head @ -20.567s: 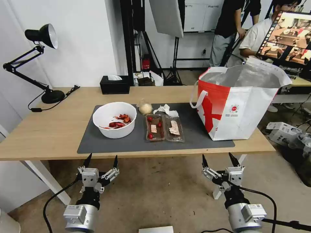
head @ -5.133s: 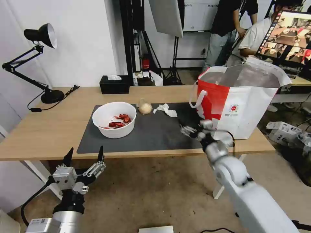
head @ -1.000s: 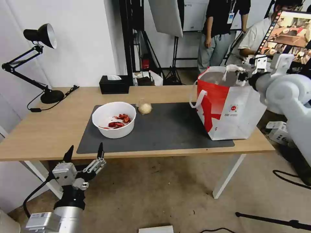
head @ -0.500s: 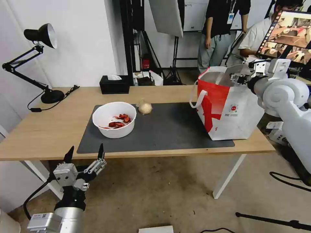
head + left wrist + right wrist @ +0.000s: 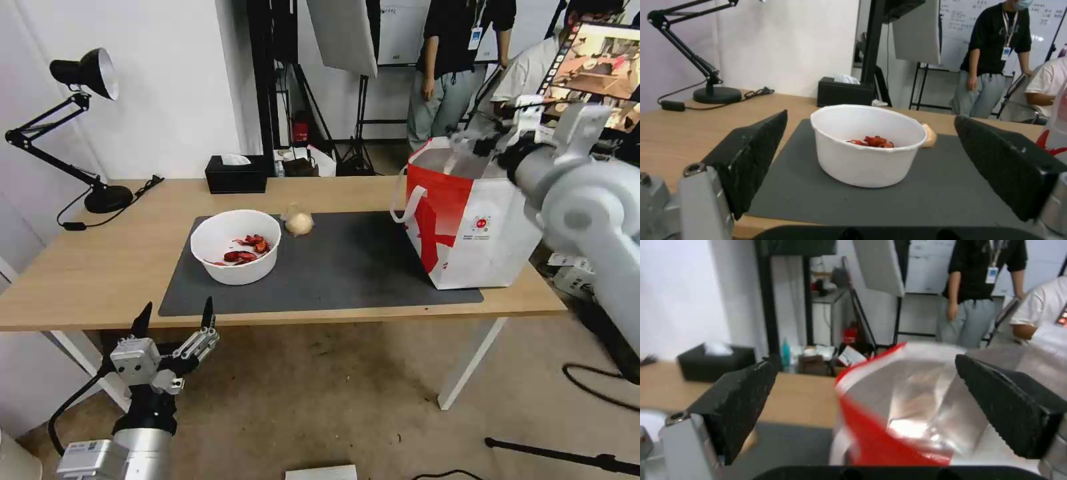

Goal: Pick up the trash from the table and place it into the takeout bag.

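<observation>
A white bowl (image 5: 235,247) with red scraps stands on the dark mat (image 5: 347,267) of the wooden table (image 5: 100,267). A small clear bag with a beige lump (image 5: 298,222) lies just right of it. The red-and-white takeout bag (image 5: 477,220) stands open at the mat's right end. My right gripper (image 5: 477,137) hovers over the bag's near-left rim, open and holding nothing; its wrist view looks down at the foil lining (image 5: 925,396) past the right gripper (image 5: 865,360). My left gripper (image 5: 175,320) waits open above table height at the table's front edge, with the bowl (image 5: 862,163) straight ahead of it.
A black tissue box (image 5: 235,175) and a black desk lamp (image 5: 87,127) stand at the table's back left. People and a monitor (image 5: 597,63) are behind the bag. White boxes (image 5: 580,273) lie on the floor to the right.
Earlier my right gripper held a white tissue over the bag; the tissue is gone and the gripper is open, shifted a little left along the rim. The left arm stayed still.
</observation>
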### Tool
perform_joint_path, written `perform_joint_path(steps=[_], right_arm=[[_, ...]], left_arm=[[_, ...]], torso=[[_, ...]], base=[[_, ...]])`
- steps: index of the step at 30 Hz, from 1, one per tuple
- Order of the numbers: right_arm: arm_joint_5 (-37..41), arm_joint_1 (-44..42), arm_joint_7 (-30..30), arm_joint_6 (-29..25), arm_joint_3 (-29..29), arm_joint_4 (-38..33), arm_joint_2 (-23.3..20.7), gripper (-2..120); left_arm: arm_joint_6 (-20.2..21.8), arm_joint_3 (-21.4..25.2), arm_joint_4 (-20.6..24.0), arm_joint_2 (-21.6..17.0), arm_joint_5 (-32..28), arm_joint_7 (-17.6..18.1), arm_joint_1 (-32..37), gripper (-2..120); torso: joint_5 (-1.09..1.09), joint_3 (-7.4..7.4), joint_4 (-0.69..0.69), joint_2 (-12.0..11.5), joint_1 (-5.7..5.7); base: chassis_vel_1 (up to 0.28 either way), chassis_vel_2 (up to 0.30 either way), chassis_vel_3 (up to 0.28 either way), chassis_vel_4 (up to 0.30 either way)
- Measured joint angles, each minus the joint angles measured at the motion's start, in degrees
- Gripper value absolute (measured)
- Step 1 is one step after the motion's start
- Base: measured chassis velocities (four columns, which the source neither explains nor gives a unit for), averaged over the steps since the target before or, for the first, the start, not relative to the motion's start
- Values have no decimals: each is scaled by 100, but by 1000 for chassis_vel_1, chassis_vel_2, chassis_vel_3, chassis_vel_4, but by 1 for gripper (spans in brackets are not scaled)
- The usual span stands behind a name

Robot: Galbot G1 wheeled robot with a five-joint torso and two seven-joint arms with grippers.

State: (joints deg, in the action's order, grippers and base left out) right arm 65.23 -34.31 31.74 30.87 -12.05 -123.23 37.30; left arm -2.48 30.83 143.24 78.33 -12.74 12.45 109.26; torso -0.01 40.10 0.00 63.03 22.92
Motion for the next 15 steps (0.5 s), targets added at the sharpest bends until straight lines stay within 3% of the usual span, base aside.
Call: perform_joint_path(steps=[6,10,11,13,15], right_arm=[[-525,-1392,-26,-491,-390,-660,57,100],[-1742,-3492,-742,-1364,-1384,-939,528,100],[-1742,-3492,-742,-1364,-1384,-939,528,100],[-2377,-4444,-1262,-1743,-1884,-1020,903,100],[-2673,-4859,-1490,-1934,-2059,-1058,1113,100]], left_arm=[[-2,-29,0,27,55,2,14,100],[-5,-74,0,45,103,-1,20,100],[-5,-74,0,45,103,-1,20,100],[-8,-73,0,49,106,-6,23,100],[-10,-73,0,50,107,-7,23,100]], torso=[[1,0,0,0,0],[-1,0,1,0,0],[-1,0,1,0,0],[1,0,0,0,-1],[-1,-1,0,0,0]], base=[[0,0,0,0],[0,0,0,0],[0,0,0,0],[0,0,0,0],[0,0,0,0]])
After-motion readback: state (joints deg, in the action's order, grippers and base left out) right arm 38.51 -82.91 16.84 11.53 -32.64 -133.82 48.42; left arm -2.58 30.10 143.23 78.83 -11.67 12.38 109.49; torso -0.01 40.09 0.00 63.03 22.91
